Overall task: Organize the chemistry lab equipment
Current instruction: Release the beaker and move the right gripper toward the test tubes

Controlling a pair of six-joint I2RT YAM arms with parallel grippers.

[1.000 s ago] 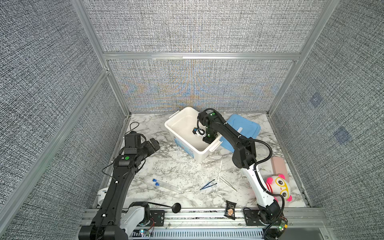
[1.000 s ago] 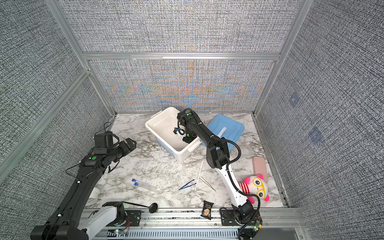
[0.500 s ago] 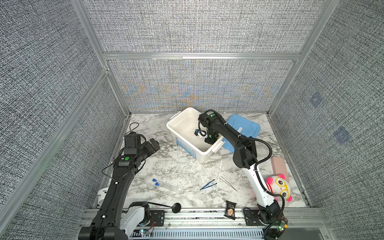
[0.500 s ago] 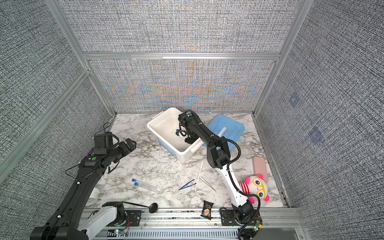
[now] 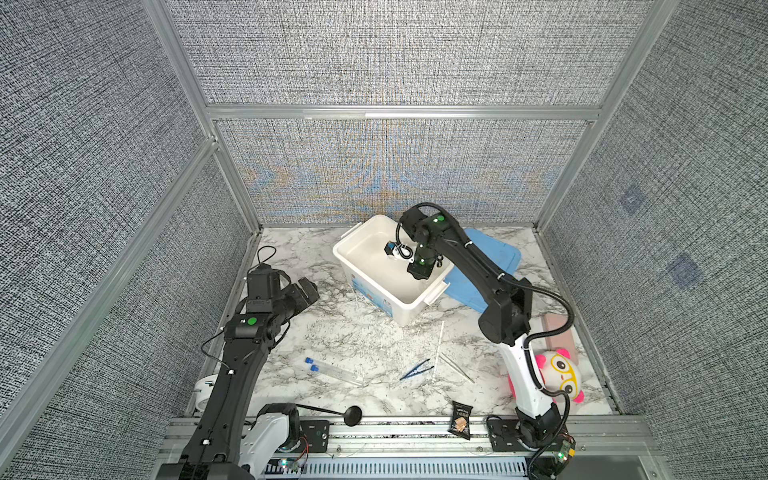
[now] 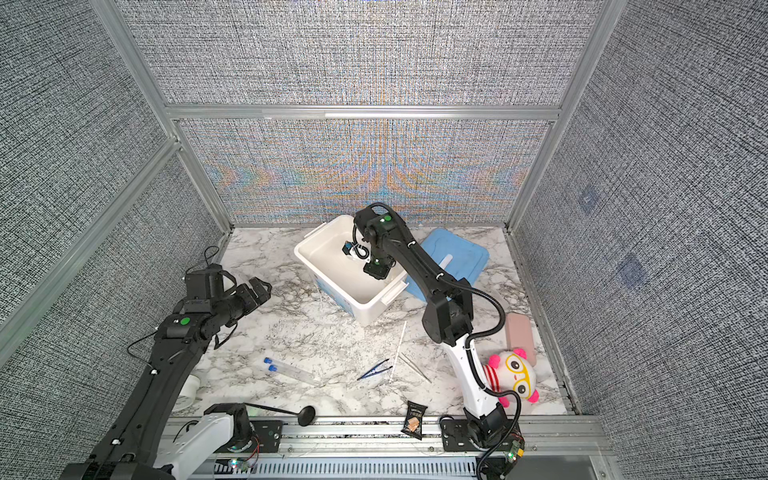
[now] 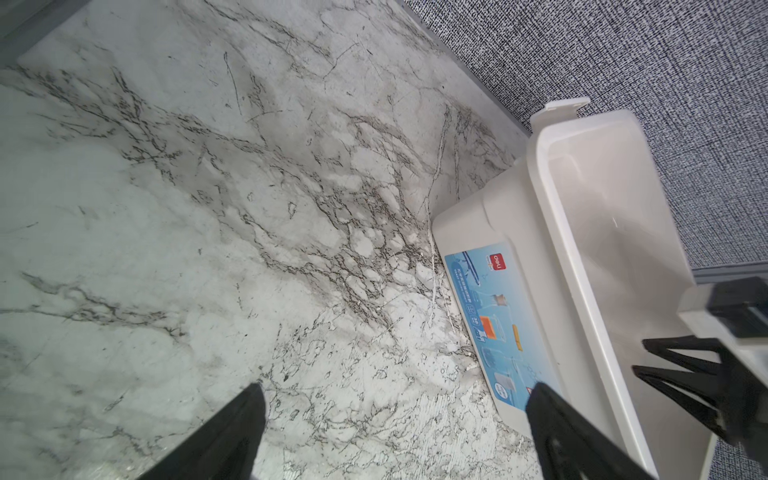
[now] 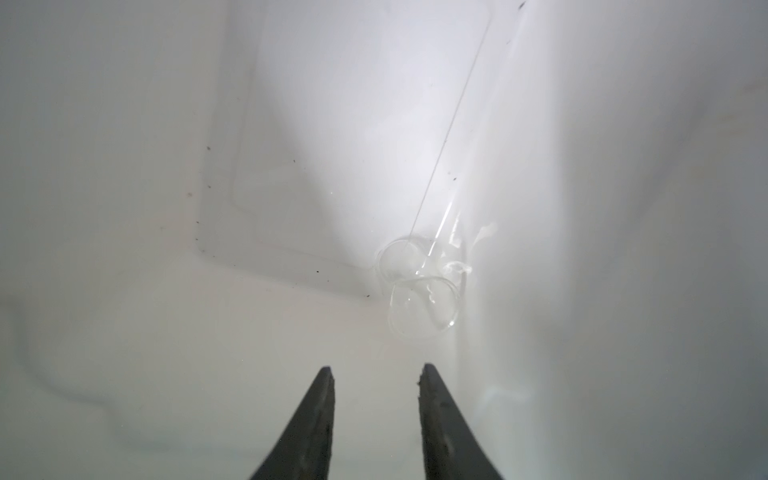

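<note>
My right gripper (image 8: pixel 377 368) reaches down into the white bin (image 5: pixel 365 286), open, with nothing between its fingers. Just beyond the fingertips a clear tube (image 8: pixel 424 307) lies free against the bin's inner corner. In both top views the right gripper (image 5: pixel 419 274) (image 6: pixel 375 272) hangs inside the bin. On the marble lie two blue-capped tubes (image 5: pixel 332 371), dark blue tweezers (image 5: pixel 415 369), a thin white stick (image 5: pixel 437 351) and silver tweezers (image 5: pixel 457 368). My left gripper (image 5: pixel 309 291) (image 7: pixel 397 388) hovers open left of the bin, holding nothing.
A blue lid (image 5: pixel 494 257) lies behind the bin on the right. A pink plush toy (image 5: pixel 557 374) and a pink block (image 5: pixel 559 336) sit by the right arm's base. A black snack packet (image 5: pixel 460 419) and a black ladle (image 5: pixel 349 413) rest at the front edge.
The right gripper's jaws have parted inside the bin, and the clear tube now lies free below them. The left arm has not moved.
</note>
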